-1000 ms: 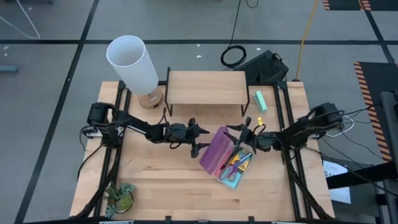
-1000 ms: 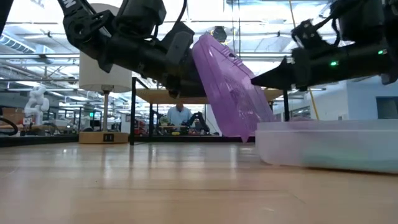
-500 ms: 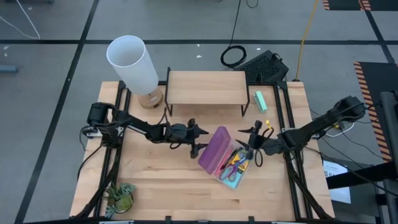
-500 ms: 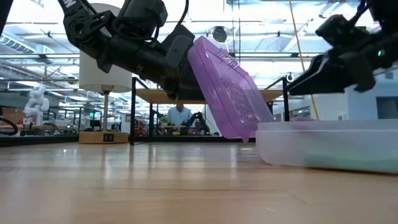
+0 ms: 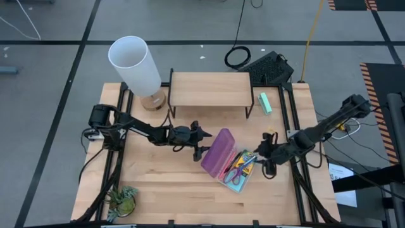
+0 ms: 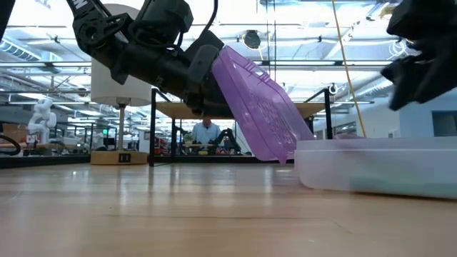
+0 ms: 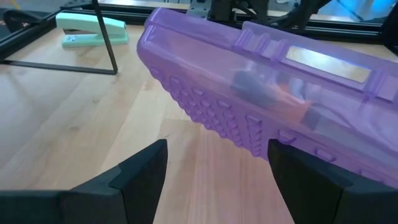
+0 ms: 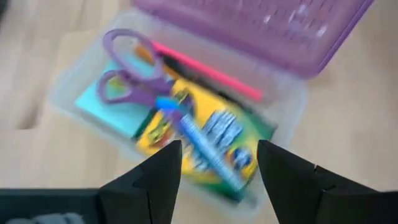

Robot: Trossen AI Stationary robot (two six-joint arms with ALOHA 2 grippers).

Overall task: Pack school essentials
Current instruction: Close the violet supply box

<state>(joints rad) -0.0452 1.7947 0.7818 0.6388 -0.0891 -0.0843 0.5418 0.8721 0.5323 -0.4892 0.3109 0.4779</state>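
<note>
— What are the two tools doing?

— The left tool [image 5: 204,140] has its fingers spread, both on the outer side of the purple lid [image 5: 216,153], which stands tilted up over the clear case [image 5: 243,182]. Whether a finger actually touches the lid I cannot tell. The right tool [image 5: 262,161] hovers just right of the case, fingers spread too, holding nothing.

— And the school things, where are they?

— In the open case, at the middle of the desk [image 5: 164,183]. From the right wrist I count one pair of purple-handled scissors [image 8: 134,78], one yellow-green crayon box [image 8: 205,140], one light-blue note pad [image 8: 106,106], one thin pink stick [image 8: 205,70] and one blue pen-like piece [image 8: 205,149] lying across the crayon box. The scissors lie partly on the pad.

— Anything else on the desk?

— One white lamp [image 5: 135,63] at the far left, one wooden shelf [image 5: 209,88] on dark legs at the far middle, one mint-green block [image 5: 265,102] to its right, one green potted plant [image 5: 123,199] at the near left corner.

— The room?

— Light wood desk top, grey floor with dark lines around it. The low view looks into a bright workshop where a person [image 6: 206,132] sits far behind.
</note>
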